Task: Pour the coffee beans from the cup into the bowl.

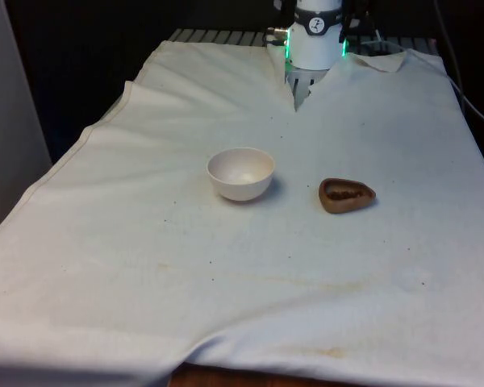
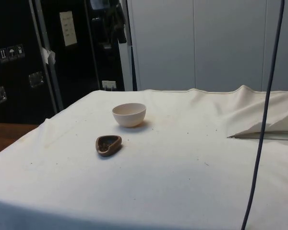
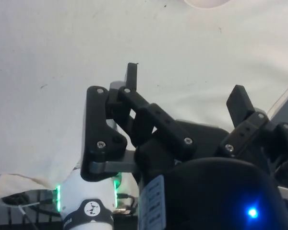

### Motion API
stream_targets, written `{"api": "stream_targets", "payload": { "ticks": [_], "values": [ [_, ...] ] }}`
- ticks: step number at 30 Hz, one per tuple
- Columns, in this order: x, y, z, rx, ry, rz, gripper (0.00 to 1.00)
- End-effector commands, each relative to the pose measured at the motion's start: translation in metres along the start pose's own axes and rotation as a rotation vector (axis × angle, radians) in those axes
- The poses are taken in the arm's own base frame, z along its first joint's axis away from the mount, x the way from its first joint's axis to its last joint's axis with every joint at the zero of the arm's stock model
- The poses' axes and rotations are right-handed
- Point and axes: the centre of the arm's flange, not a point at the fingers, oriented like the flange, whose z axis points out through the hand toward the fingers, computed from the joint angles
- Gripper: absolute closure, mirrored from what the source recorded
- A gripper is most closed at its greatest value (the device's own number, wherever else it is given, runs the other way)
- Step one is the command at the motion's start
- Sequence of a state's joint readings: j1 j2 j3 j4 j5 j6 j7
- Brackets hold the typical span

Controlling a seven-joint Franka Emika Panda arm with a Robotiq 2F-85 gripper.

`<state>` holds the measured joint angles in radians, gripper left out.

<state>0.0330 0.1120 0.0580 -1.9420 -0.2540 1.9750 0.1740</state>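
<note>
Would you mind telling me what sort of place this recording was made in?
Probably a robotics lab or test room, not a kitchen. The table is draped in a stained white cloth, dark cabinets carrying labels stand beside it, and a cable hangs past a staged bowl and cup.

1. The bowl [image 1: 240,172] stands on the cloth [image 1: 145,266] near the table's middle.
2. The cup [image 1: 346,195] sits on the cloth just beside the bowl, on the front view's right, apart from it.
3. Coffee beans [image 1: 344,193] lie in the cup.
</note>
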Motion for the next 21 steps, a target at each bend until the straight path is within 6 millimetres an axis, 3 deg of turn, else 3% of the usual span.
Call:
{"api": "stream_targets", "payload": {
  "ticks": [1, 21],
  "values": [
    [0.0, -0.003, 0.001, -0.011, 0.005, 0.002, 0.0],
    [0.001, -0.019, 0.027, 0.041, 0.04, 0.008, 0.0]
  ]
}}
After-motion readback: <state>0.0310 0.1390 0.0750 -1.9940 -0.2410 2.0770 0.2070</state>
